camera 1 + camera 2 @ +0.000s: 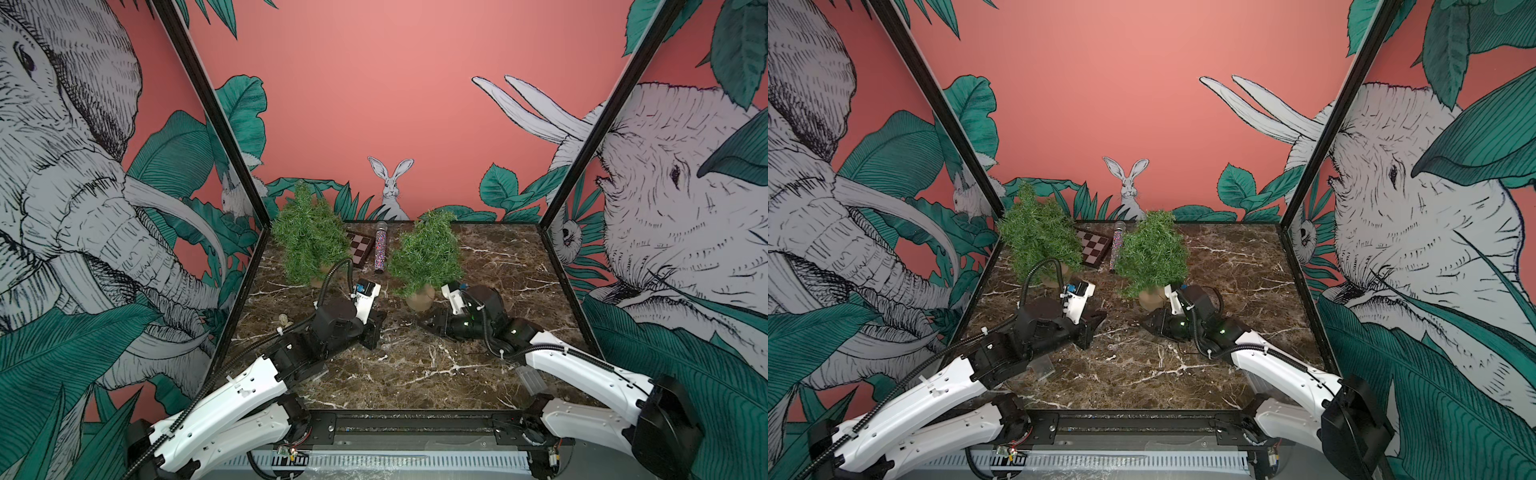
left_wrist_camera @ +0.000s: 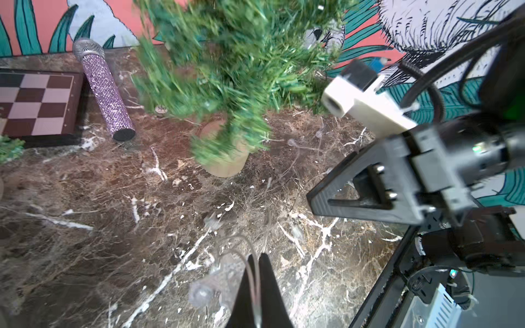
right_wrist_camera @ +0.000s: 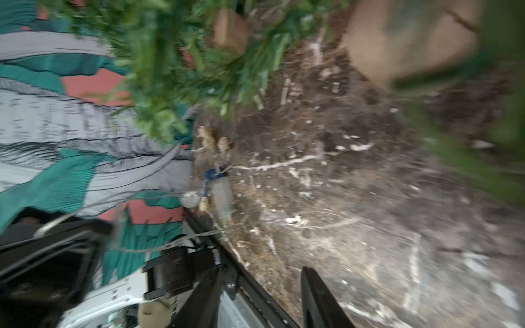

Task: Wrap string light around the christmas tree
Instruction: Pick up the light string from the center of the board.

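The back wall (image 1: 374,83) is coral pink, with a white rabbit (image 1: 390,185) drawn at its foot among green leaves (image 1: 498,187). Each side wall carries a large grey elephant, one at the left (image 1: 62,187) and one at the right (image 1: 685,199), behind broad teal foliage. Black posts (image 1: 210,104) mark the corners. The bench (image 1: 415,374) has a dark brown marble top veined in white, and a black rail (image 1: 415,419) runs along its near edge. The light is soft and even.
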### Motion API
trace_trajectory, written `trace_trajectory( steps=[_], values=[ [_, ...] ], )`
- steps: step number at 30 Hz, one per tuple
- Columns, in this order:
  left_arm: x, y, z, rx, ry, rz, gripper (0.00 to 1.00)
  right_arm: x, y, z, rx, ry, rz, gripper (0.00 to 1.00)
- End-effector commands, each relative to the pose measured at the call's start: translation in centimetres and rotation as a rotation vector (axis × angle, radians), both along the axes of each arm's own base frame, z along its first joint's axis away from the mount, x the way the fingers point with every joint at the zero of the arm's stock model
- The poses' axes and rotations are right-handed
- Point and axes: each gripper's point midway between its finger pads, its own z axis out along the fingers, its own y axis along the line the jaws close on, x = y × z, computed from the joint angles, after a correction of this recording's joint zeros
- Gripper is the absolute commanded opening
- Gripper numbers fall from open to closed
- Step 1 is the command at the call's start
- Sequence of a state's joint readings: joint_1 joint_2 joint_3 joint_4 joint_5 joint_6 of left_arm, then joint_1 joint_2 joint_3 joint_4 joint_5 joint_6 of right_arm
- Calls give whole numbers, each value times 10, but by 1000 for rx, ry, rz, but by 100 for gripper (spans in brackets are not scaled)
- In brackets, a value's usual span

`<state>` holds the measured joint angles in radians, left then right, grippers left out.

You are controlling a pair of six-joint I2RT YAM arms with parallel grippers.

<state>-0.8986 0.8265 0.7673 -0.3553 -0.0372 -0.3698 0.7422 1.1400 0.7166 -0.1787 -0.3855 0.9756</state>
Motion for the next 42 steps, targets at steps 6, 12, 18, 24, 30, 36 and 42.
trace_trajectory(
  steps=[6,12,18,24,30,36,42],
  values=[
    [-2,22,3,103,19,11,0,-17,-53,-65,-546,-36,44,60],
    [-7,19,2,74,40,-15,0,-20,-49,-69,-575,-98,75,60],
    [-15,15,-10,41,95,-38,0,-18,-4,-47,-547,-150,139,60],
    [-16,10,-11,5,108,-45,0,-15,51,-28,-456,-125,60,67],
    [-23,12,-13,-23,118,-57,0,-8,68,-45,-421,-55,-74,68],
    [-27,13,-15,-51,116,-64,0,-10,78,-72,-418,32,-163,66],
    [-28,12,-10,-71,99,-72,0,-7,86,-94,-384,81,-232,62]
  ],
)
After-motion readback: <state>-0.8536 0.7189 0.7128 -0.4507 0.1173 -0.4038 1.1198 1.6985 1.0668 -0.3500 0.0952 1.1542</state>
